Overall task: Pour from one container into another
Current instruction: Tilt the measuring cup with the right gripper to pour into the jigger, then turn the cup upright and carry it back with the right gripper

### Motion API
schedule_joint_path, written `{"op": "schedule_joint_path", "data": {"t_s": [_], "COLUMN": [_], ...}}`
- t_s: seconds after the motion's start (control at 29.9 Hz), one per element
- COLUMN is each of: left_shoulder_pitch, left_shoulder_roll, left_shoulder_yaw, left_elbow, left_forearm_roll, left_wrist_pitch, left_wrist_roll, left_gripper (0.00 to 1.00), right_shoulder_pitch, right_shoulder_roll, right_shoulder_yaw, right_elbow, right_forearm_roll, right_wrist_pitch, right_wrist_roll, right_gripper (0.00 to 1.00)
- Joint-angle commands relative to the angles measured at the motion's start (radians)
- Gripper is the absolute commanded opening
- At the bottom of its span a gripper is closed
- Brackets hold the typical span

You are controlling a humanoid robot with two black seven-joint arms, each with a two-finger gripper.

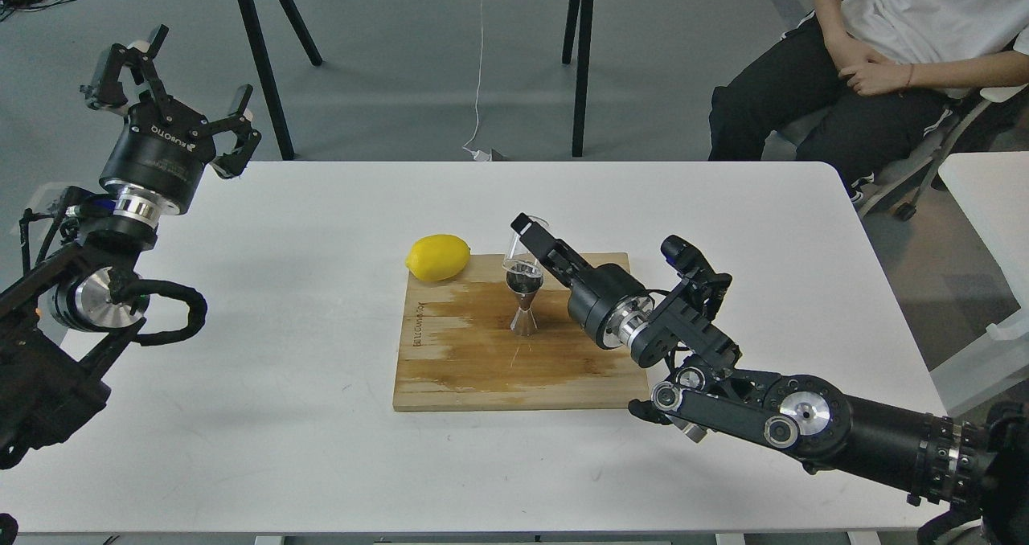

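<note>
The right tool (526, 235) is reaching in from the bench's right side over the rectangular bamboo cutting board (474, 352), which is lying near the middle of the white bench (281, 416). Its fingers are closing on the small clear glass cup (518, 249), holding it tilted directly above the small shiny steel hourglass jigger (525, 300). The jigger is standing upright on the board, near its middle, and its upper cone is showing something dark inside; the cup's lower edge is sitting just over or touching the jigger's rim, and I cannot tell which.

A yellow lemon (438, 256) is resting at the board's far left corner, partly on the wood, near the jigger but apart from it. The board's surface is looking wet and darkened in broad streaks.

The left tool (173, 95) is hanging in the air over the bench's far left corner, fingers spread wide and holding nothing, well apart from the board.

Beyond the far edge, black trestle legs (265, 71) are standing on the grey floor, and a seated person in a white shirt and black trousers (852, 63) is sitting off the far right corner.
</note>
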Motion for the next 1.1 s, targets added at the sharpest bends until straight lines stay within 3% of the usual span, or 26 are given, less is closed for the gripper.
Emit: {"op": "schedule_joint_path", "data": {"t_s": [0.0, 0.33, 0.6, 0.67, 0.87, 1.07], "left_shoulder_pitch": [0.000, 0.000, 0.000, 0.000, 0.000, 0.000], "left_shoulder_roll": [0.000, 0.002, 0.002, 0.002, 0.014, 0.014], "left_shoulder_yaw": [0.000, -0.002, -0.003, -0.002, -0.020, -0.028], "left_elbow": [0.000, 0.000, 0.000, 0.000, -0.002, -0.011], "left_forearm_roll": [0.000, 0.000, 0.002, 0.000, 0.000, 0.000], "left_wrist_pitch": [0.000, 0.002, 0.002, 0.002, 0.002, 0.000], "left_wrist_roll": [0.000, 0.000, 0.000, 0.000, 0.000, 0.002], "left_gripper": [1.00, 1.00, 1.00, 1.00, 1.00, 1.00], "right_shoulder_pitch": [-0.005, -0.019, -0.051, -0.080, -0.262, -0.390], "right_shoulder_roll": [-0.009, -0.032, -0.141, -0.156, -0.166, -0.160], "right_shoulder_yaw": [0.000, 0.069, 0.187, 0.228, 0.472, 0.655], "right_elbow": [0.000, 0.038, 0.225, 0.259, 0.293, 0.281], "right_forearm_roll": [-0.001, 0.119, 0.485, 0.557, 0.705, 0.908], "right_wrist_pitch": [0.000, 0.000, 0.000, 0.000, 0.056, 0.139], "right_wrist_roll": [0.016, 0.004, -0.016, -0.022, -0.102, -0.110], "right_gripper": [0.39, 0.39, 0.41, 0.41, 0.41, 0.41]}}
